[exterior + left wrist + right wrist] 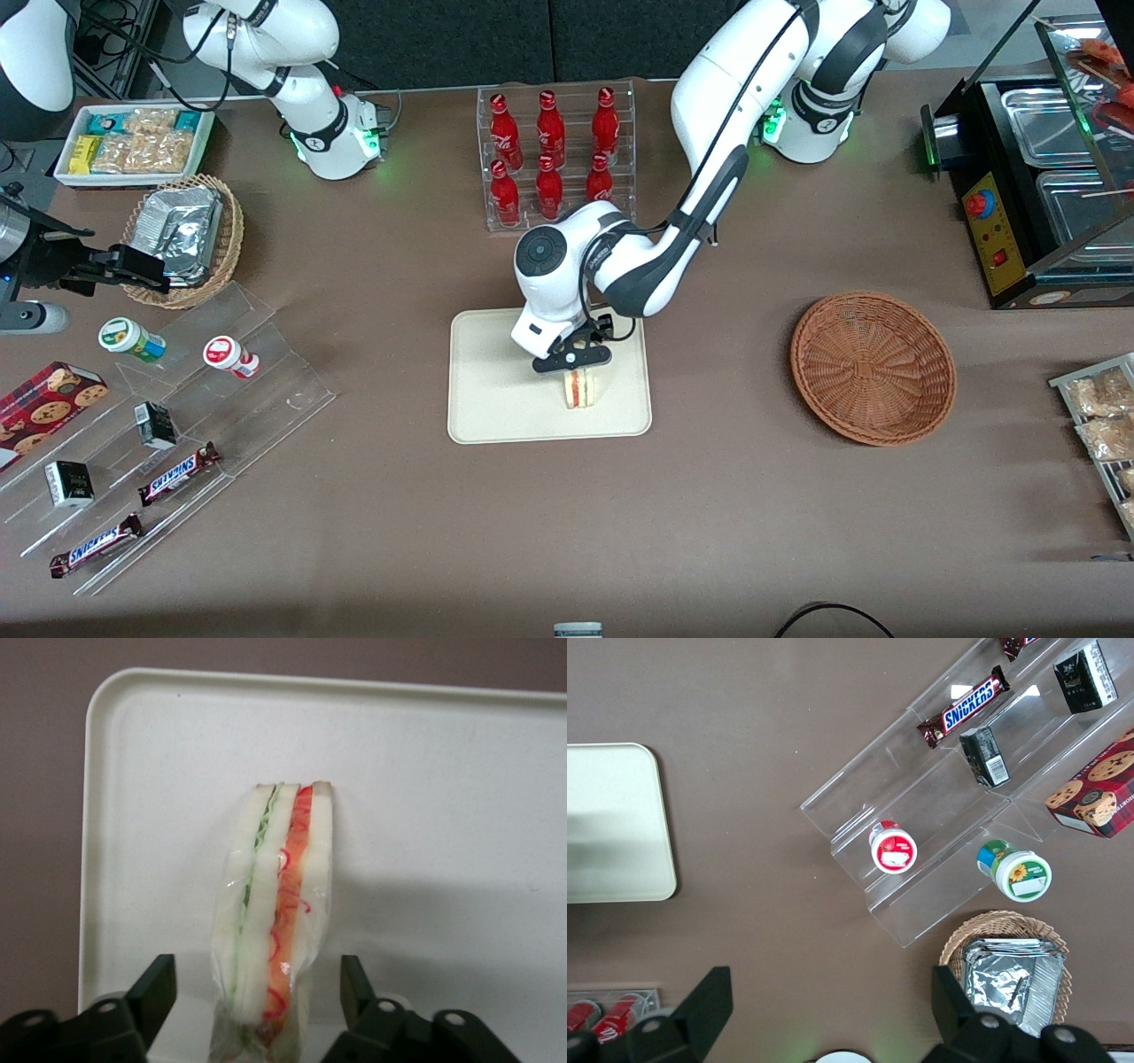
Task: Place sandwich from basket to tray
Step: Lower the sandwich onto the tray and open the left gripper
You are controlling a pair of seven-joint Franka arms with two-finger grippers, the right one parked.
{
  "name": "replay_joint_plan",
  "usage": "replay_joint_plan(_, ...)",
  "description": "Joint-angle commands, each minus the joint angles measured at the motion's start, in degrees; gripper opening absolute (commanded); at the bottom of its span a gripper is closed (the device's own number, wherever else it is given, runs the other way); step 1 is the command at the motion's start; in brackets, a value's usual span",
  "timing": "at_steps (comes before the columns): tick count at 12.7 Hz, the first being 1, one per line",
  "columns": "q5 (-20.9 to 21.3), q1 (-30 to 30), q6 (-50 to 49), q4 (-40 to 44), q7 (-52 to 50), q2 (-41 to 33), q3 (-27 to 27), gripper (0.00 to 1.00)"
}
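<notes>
Now, what matters here:
Sandwich (276, 912): it stands on its edge on the tray (496, 416), wrapped in clear film.
Gripper (578, 365): just above the sandwich, fingers (152, 992) spread wide, one on each side, not touching it (it has let go).
Basket (873, 368): has nothing in it, toward the working arm's end.
Do it well: lift straight up, slowly, so no finger bumps the sandwich and tips it over.

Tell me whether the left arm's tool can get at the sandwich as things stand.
Probably yes. The tool is right above the sandwich, which stands on edge on the tray, with the open fingers either side of it and a gap to each. Nothing else lies on the tray near it.
</notes>
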Motion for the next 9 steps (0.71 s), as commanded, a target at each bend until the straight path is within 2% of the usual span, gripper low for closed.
replay_joint_plan(1,0.25,-0.49,-1.56,1.13,-1.29,-3.38,0.79,0.99)
replay_joint_plan(6,-1.15,0.48,-7.0,0.78,-1.46,-11.28,0.79,0.99)
replay_joint_plan(9,-1.86,4.15,-17.17,0.61,-2.17,-18.74,0.79,0.99)
